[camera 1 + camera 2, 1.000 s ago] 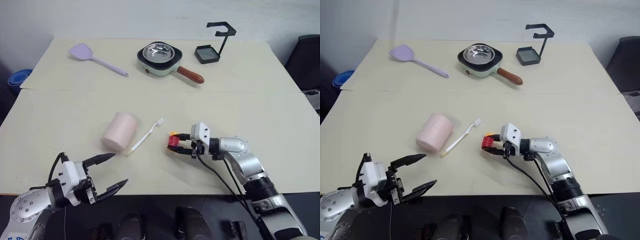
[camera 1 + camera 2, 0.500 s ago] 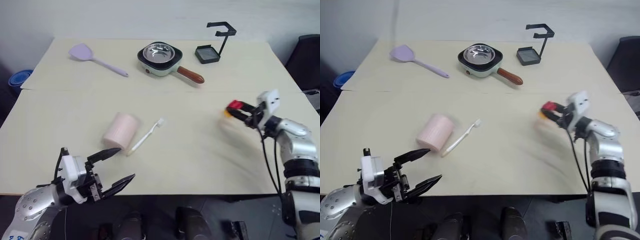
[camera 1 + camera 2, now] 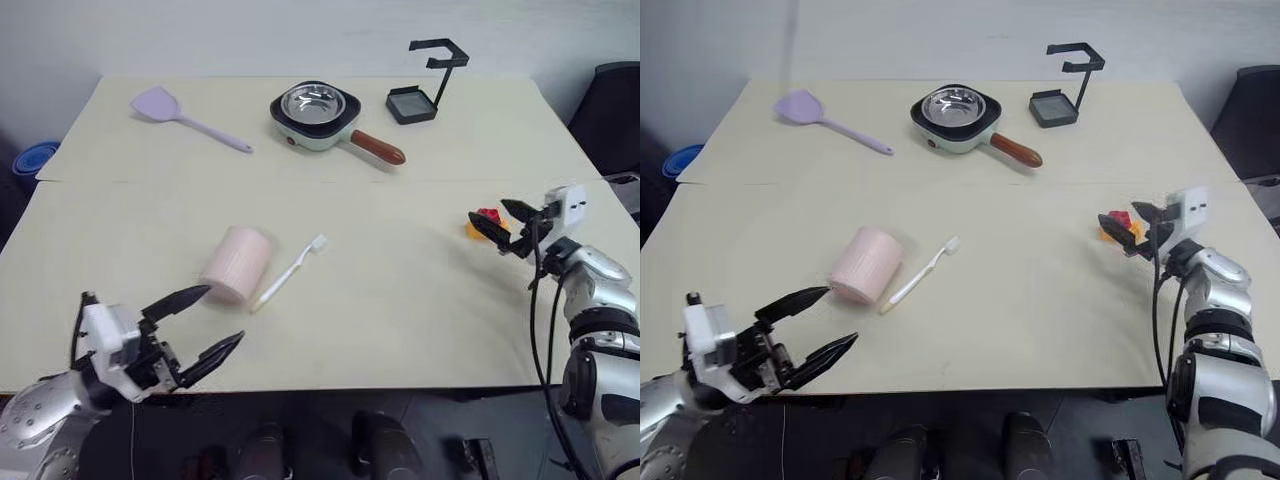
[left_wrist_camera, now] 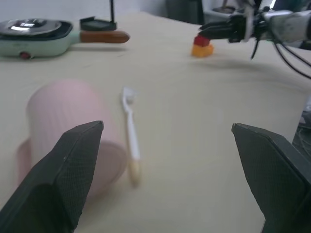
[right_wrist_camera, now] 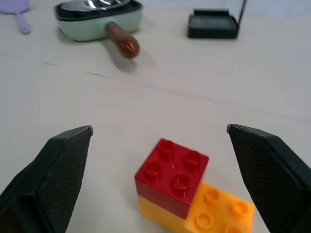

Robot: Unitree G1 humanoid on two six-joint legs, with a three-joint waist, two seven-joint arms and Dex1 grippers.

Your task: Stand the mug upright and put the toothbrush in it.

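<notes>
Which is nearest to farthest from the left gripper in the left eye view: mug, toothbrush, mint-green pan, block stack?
From the left gripper, open at the table's near left edge:
1. Mug, on its side, just ahead.
2. Toothbrush, lying right of the mug.
3/4. Mint-green pan, far centre, and block stack, far right by the right gripper: too close to call.

Bystanders on the pale worktop (image 3: 400, 300)

Along the far edge lie a lilac spatula (image 3: 186, 118), a mint-green pan (image 3: 318, 118) with a steel bowl inside and a brown handle pointing to the right, and a black stand (image 3: 426, 80) with a square base and a hooked arm. Well apart from these, near the right edge, a red brick sits stacked on a yellow brick (image 5: 194, 204). A blue object (image 3: 30, 160) shows beyond the left edge.
</notes>
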